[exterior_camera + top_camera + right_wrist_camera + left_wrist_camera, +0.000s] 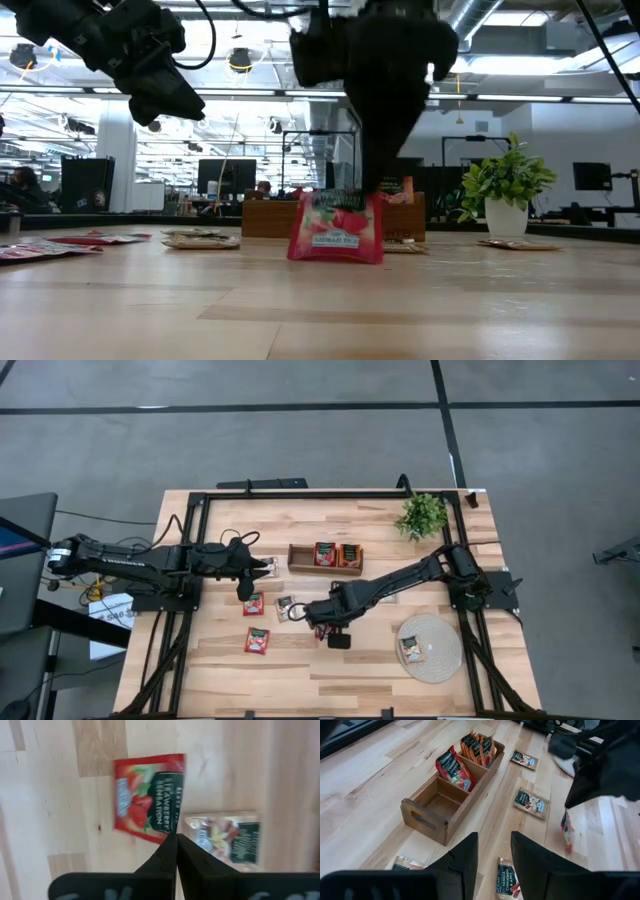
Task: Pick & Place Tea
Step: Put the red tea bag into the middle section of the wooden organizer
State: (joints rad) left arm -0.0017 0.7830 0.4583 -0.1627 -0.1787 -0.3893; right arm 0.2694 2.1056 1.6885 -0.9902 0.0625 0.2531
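Tea sachets are being sorted into the wooden box [325, 557]: two compartments are being filled, several are being left on the worktop [300, 660]. Beside the box, a red sachet [336, 228] is being pinched by the closed right claw [322, 630]; the left claw [247, 592] is being held open.

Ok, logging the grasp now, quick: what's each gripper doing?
Left gripper: open, holding nothing, near the wooden box.
Right gripper: shut on a red strawberry tea sachet, pinching its edge.
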